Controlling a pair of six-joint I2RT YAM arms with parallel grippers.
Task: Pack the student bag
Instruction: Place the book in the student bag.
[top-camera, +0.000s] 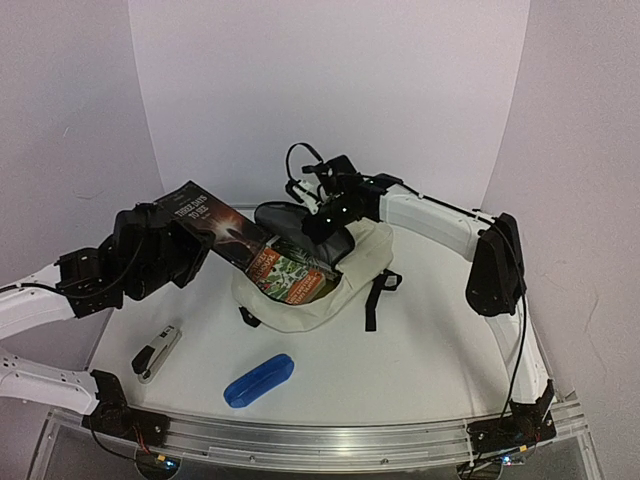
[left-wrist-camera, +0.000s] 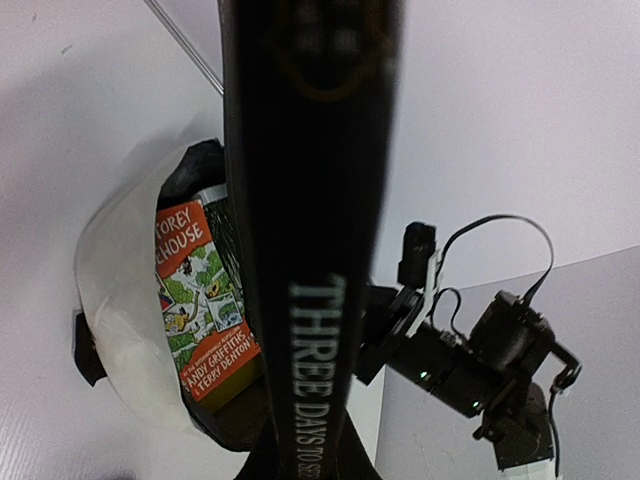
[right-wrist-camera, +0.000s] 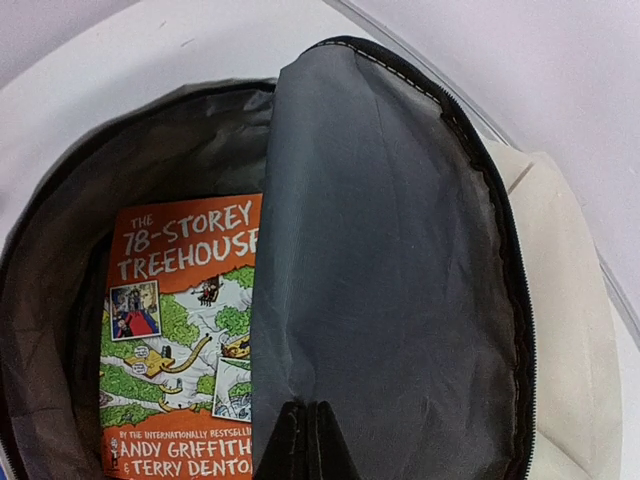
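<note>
Blue case (top-camera: 259, 379) and stapler (top-camera: 157, 351) lie at the front of the tabletop (top-camera: 420, 340). Behind them, the left tool (top-camera: 183, 243) is closed on a dark book (top-camera: 218, 226), tilted over the bag (top-camera: 300, 318). This bag lies mid-tabletop, open, with an orange book (top-camera: 290, 276) inside. The right tool (right-wrist-camera: 307, 440) is closed, pinching the bag's grey lining.

The white surface (top-camera: 420, 345) carried the bag (top-camera: 312, 316), a stapler (top-camera: 157, 352) and a blue case (top-camera: 259, 380), each apart.
</note>
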